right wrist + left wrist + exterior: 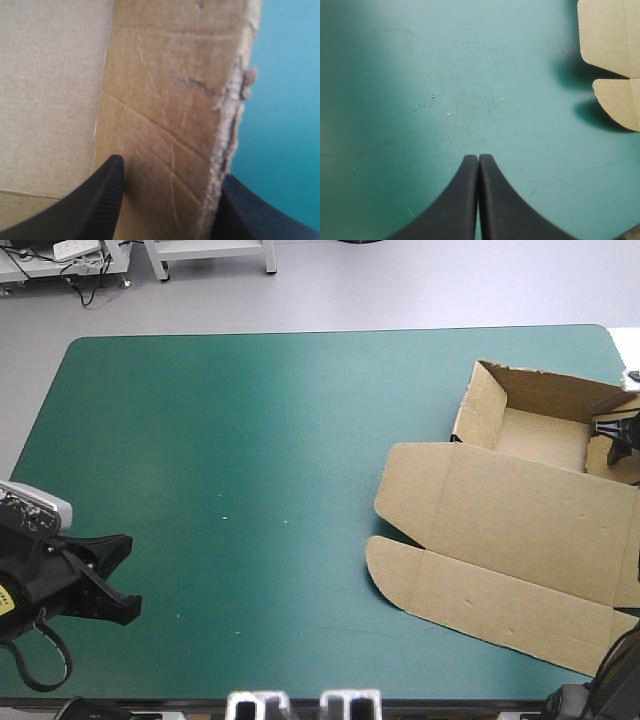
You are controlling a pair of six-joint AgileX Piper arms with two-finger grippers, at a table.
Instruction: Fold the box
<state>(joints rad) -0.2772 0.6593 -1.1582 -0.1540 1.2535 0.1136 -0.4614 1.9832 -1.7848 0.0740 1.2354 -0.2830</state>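
Observation:
The brown box lies on the right half of the table. Its tray end has walls raised at the far right, and its lid lies flat toward the front edge. My right gripper is down at the tray's right wall. In the right wrist view it stands open with that frayed wall between its fingers. My left gripper hovers at the near left, far from the box. It is shut on nothing, and the lid's rounded flaps show well ahead of it.
Bare teal-green cover stretches between the left gripper and the box. The box reaches close to the table's right edge, where the white part of my right wrist camera shows beside the tray's far corner.

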